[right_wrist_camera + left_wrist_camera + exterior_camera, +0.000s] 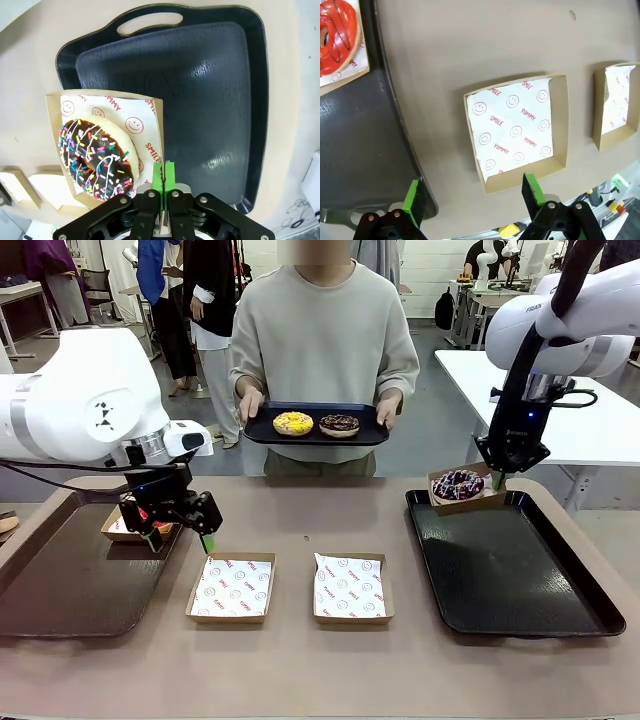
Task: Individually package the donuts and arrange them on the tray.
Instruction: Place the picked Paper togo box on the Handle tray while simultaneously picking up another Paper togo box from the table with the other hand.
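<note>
Our right gripper [497, 478] is pinched onto one wall of the box [470, 504] carrying the sprinkled donut [458, 483], at the black tray's [520, 570] 10 o'clock corner. That thin-edge hold could tip it. Our left gripper [180, 539] hangs wide open, empty.

Your arms have glossy white shells: the left arm [80, 405] carries small black triangle marks, the right arm [575, 315] grey lettering. Left pincer [181, 540] and right pincer [497, 478] are black with green pads [413, 200] — copper-toned screws [396, 214] stud the left.

floor [440, 435]: grey | white table [590, 410]: right | chair [95, 285]: far left
</note>
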Motion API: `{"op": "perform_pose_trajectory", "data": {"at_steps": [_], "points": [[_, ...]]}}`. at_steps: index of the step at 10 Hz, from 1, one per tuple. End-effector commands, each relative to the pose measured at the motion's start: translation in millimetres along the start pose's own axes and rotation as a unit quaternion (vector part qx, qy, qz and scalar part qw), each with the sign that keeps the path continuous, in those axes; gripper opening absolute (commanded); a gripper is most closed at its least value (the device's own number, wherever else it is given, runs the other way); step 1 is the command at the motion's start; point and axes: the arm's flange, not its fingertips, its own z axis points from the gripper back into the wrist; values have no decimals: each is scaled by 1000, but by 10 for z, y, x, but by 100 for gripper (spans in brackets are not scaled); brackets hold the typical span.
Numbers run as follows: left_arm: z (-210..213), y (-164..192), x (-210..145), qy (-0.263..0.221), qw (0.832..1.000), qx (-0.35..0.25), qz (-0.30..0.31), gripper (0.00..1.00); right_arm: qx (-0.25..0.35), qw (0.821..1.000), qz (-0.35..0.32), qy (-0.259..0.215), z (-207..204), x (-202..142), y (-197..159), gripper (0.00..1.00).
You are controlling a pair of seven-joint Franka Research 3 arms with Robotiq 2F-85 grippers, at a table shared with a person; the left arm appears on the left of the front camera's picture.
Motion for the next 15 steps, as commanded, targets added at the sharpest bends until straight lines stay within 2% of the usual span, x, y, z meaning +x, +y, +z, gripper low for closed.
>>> {"op": "perform_pose_trajectory", "data": {"at_steps": [1,2,8,10,15], "points": [[67,95,-7,8,999,-30,21,100,-1,1000,-1,1,-7,-51,-23,2],[0,0,0,0,1000,0,0,100,-1,1000,-1,1,-7,-51,-23,2],[0,0,0,0,1000,0,0,100,-1,1000,-1,1,-7,-51,-23,2],[-15,-44,-23,3,1000,-8,17,100,-10,1000,14,3,-35,39,17,2],[-280,-152,45,16,999,19,43,100,-38,998,36,-18,-264,227,152,2]]}}
